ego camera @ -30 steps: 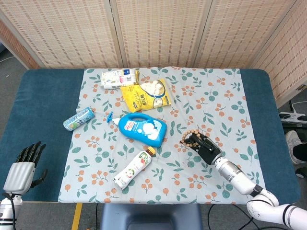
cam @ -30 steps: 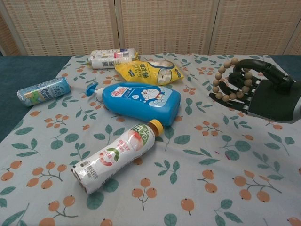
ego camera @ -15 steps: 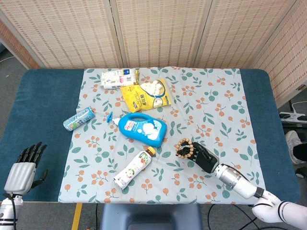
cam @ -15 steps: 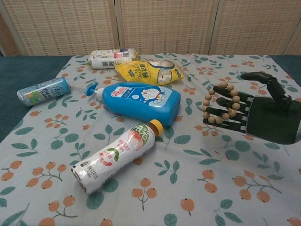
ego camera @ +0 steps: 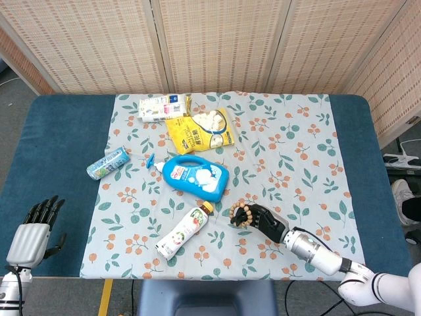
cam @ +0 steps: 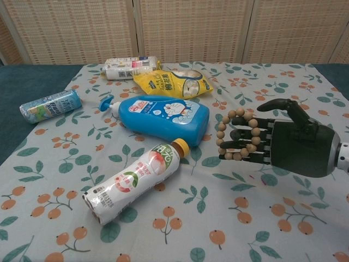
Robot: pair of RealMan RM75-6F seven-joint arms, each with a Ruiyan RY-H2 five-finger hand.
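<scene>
Right robot hand (cam: 283, 144): my fingers carry the beads (cam: 235, 135), looped round them, beside the blue bottle (cam: 161, 117).
Left robot hand (ego camera: 31, 230): mine too, fingers apart, holding nothing, at the table (ego camera: 46, 158) edge.

Right hand (cam: 297, 144) dark green-black, silver wrist cuff, left hand (ego camera: 29, 232) grey with black fingers (ego camera: 43, 208)

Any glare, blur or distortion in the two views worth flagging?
Head view: even, soft light, sharp overall, faint shadows only; the right hand and bead bracelet look small but crisp. Chest view: wide-angle stretch enlarges the near juice bottle and the hand; slight sheen on the blue detergent bottle; far items a bit softer; no motion blur on the beads.
</scene>
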